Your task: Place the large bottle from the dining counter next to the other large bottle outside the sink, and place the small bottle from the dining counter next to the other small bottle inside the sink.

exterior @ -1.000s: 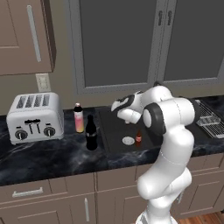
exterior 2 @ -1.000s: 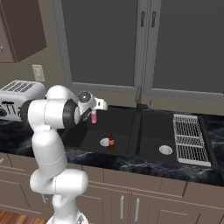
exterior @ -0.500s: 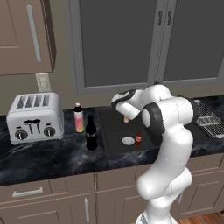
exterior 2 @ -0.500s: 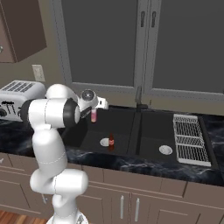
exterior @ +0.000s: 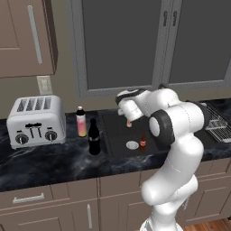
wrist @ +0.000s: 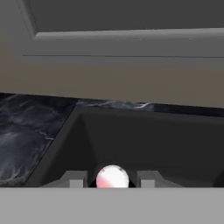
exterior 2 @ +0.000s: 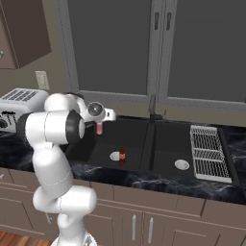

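My gripper (exterior: 128, 118) is shut on the small bottle (exterior: 129, 123), a pink-white one, and holds it above the back left part of the sink (exterior: 118, 135). In the right base view the gripper (exterior 2: 99, 123) carries that small bottle (exterior 2: 99, 128) over the sink (exterior 2: 139, 139). In the hand view its round top (wrist: 112, 177) sits between the fingertips. The other small bottle (exterior: 143, 142) (exterior 2: 122, 155), reddish, stands upright on the basin floor. The large black bottle (exterior: 94, 136) stands on the worktop left of the sink, beside the other large bottle (exterior: 81, 122), pink-orange. The dining counter is out of view.
A silver toaster (exterior: 35, 121) stands at the far left of the black marble worktop (exterior: 49, 158). A dark faucet (exterior 2: 153, 108) rises behind the sink. A drain (exterior 2: 115, 155) lies close to the reddish bottle. A wire rack (exterior 2: 207, 151) sits to the right of the right basin.
The hand has swung slightly to the left over the sink with the small bottle still in its grip. The bottles on the worktop and in the basin have not moved.
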Robot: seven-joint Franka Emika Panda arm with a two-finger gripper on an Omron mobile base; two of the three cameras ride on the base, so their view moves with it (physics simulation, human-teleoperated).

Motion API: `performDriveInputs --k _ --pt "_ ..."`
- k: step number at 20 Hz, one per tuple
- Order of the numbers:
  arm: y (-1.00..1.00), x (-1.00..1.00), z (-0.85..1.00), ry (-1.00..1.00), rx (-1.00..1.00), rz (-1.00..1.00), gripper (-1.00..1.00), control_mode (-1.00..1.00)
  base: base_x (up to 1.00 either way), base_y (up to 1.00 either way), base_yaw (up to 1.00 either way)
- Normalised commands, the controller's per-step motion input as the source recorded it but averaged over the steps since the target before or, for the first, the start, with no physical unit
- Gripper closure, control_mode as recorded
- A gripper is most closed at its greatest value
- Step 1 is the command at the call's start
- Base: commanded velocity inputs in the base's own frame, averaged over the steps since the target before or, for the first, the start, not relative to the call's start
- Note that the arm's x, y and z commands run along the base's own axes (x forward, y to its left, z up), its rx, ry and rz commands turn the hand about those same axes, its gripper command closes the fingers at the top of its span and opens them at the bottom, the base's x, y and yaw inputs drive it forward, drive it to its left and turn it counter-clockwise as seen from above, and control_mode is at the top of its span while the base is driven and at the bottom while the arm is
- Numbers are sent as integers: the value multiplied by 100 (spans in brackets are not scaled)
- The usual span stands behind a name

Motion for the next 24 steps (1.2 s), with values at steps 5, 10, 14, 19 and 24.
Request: performDriveInputs --k 5,10,14,19,24 --pt "0 -30 -32 -11 0 7 100 -100 0 0 0" --pt "0 -17 -40 -7 0 5 100 -100 0 0 0" --pt "-4 -4 -36 -5 0 5 100 -100 0 0 0" --pt "-7 0 -34 -2 -2 3 100 -100 0 0 0" --pt "-17 0 -15 -5 -3 1 100 -100 0 0 0"
